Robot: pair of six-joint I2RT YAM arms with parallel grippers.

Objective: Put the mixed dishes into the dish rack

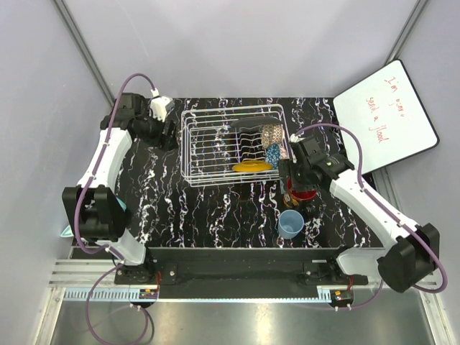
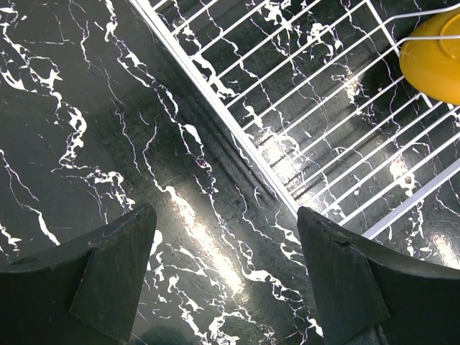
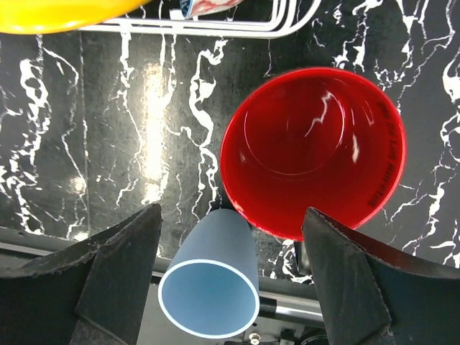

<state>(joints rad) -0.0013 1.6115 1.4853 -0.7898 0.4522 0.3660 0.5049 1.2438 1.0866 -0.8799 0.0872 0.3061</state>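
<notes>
I've got the right end effector (image 3: 230, 277) spread over the mug (image 3: 313, 151) near the right edge; next, clamp its rim, lift to rack (image 1: 215, 147).

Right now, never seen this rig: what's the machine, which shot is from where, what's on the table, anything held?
Two robot arms are bolted at a black marbled table. One picture looks down from overhead; the other two come from cameras on each wrist. The dish rack already holds the yellow plate and other dishes. The red mug and light-blue cup stand outside it, close together. The left gripper is open above bare table beside the rack. The right gripper is open above the mug and cup. Neither holds anything.
</notes>
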